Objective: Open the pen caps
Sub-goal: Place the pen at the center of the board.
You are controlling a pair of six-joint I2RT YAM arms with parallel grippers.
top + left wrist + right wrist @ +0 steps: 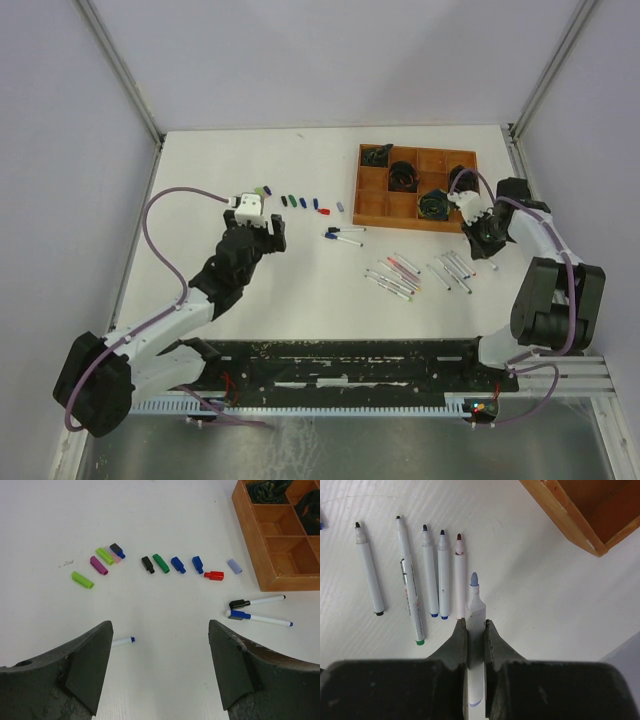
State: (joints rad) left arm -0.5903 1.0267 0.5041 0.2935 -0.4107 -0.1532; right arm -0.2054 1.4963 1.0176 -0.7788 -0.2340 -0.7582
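Right wrist view shows the right fingers (454, 650) clamping a slim white-grey plastic pen (474, 605), probably light, stiff and slippery, best gripped mid-barrel, beside the brown wooden compartment tray (570, 517); left wrist view shows the left fingers (87, 655) spread wide near stubby coloured plastic caps (161, 563) left of it.

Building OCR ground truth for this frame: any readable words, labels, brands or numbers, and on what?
Nothing in any view is legible.
Small red print on the barrel of the green-ended pen: too blurred to read.
No print shows on the held pen in the right gripper.
No markings show on the pen caps or the wooden tray.
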